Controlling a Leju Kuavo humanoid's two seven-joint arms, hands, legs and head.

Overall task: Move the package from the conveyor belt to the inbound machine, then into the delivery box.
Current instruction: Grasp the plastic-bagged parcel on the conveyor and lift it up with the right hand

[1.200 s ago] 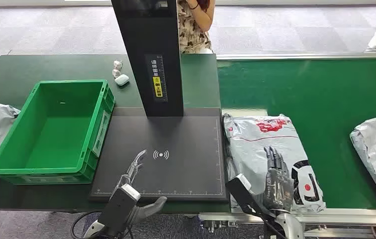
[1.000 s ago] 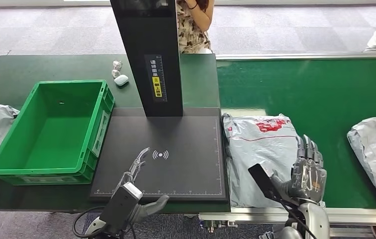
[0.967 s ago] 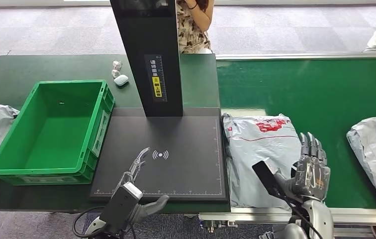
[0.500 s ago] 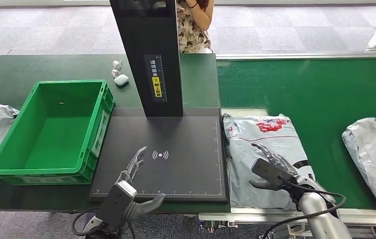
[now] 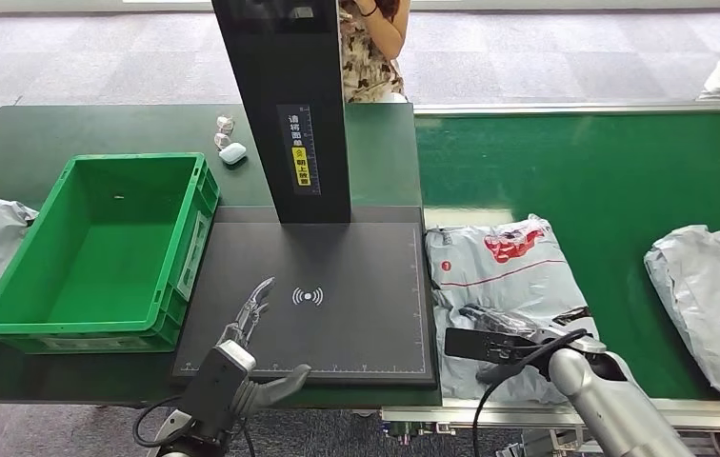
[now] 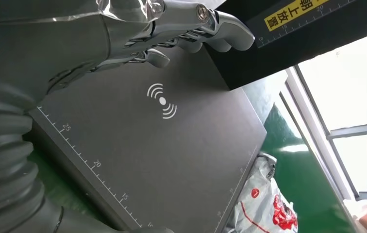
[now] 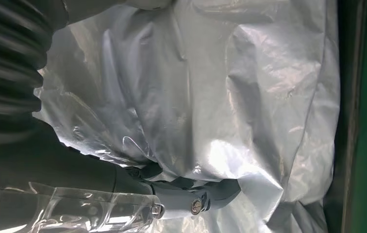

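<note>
Over the last second the right robot hand [image 5: 504, 335] had swung from upright over the package [image 5: 507, 276] down onto its near end, and its fingers [image 7: 191, 191] now dug into the crumpled grey plastic, gripping it. The package had slid slightly but still lay on the conveyor belt [image 5: 613, 181], just beside the inbound machine [image 5: 356, 314]. The left robot hand [image 5: 247, 324] stayed spread and empty over that machine's near edge. Lifting probably comes next.
</note>
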